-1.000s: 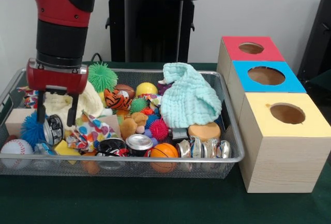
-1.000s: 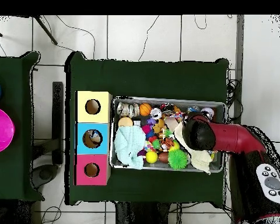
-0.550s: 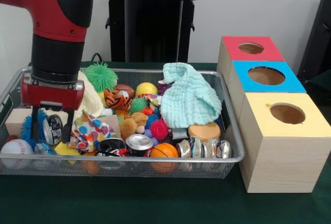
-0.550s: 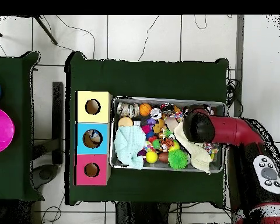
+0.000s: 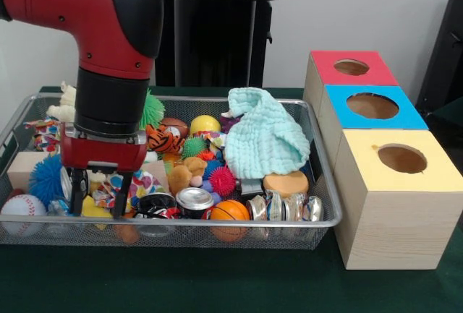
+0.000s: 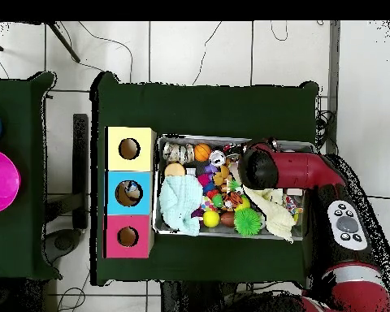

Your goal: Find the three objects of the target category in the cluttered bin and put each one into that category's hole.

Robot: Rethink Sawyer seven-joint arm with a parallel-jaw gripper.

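No writing can be read on anything here. The gripper (image 5: 100, 199) hangs low in the wire bin (image 5: 318, 183), its two fingers apart and straddling a yellow object (image 5: 137, 184) by a silver can (image 5: 74, 181). The bin is packed rim to rim, with little free room. Beside the bin on the green bench (image 5: 217, 284) stand three boxes, each with one round hole: red box (image 5: 350, 67), blue box (image 5: 371, 106), yellow box (image 5: 400, 158). Several more cans lie near the bin's front rim: short cans (image 5: 194, 201), crushed cans (image 5: 286, 207).

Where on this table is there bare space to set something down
Bare green table runs along the front of the wire bin, and behind the bin in the overhead view. The bin is packed, with the hand down inside. The three boxes fill the side.
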